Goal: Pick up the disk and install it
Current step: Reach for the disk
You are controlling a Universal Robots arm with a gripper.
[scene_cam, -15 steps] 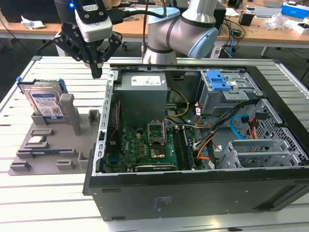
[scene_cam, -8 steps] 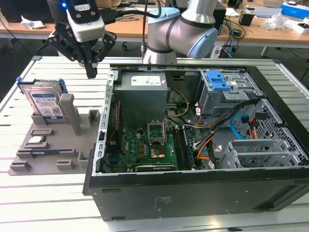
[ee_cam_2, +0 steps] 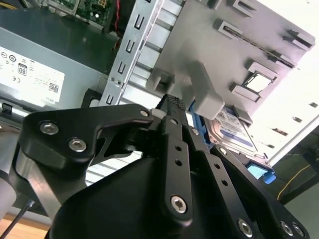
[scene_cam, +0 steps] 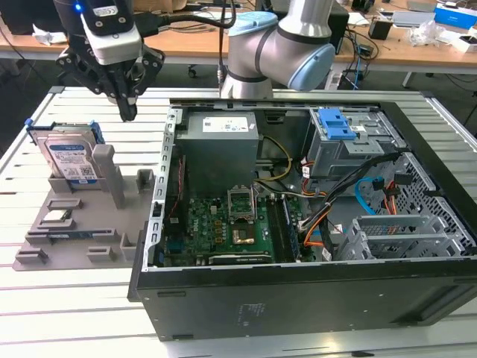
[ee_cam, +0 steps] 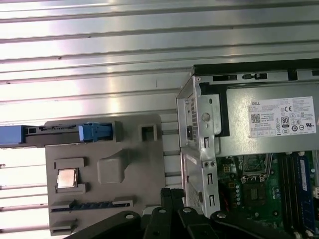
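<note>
The disk (scene_cam: 69, 159) is a silver drive with a white and blue label and a bright blue frame. It stands on edge in a slot of the grey holder plate (scene_cam: 74, 239), at the exterior view's left. In the first wrist view the disk (ee_cam: 60, 133) is edge-on; in the second wrist view its label (ee_cam_2: 238, 130) peeks out beside a grey post. My gripper (scene_cam: 128, 112) hangs above the table, up and to the exterior view's right of the disk, apart from it. Its black fingers (ee_cam_2: 172, 107) are shut with nothing between them.
The open computer case (scene_cam: 298, 298) lies at the exterior view's right, with a grey power supply (scene_cam: 220, 142), a motherboard (scene_cam: 223, 224) and a drive cage with a blue latch piece (scene_cam: 339, 123). The holder plate also carries a small chip (ee_cam: 66, 178) and several grey blocks.
</note>
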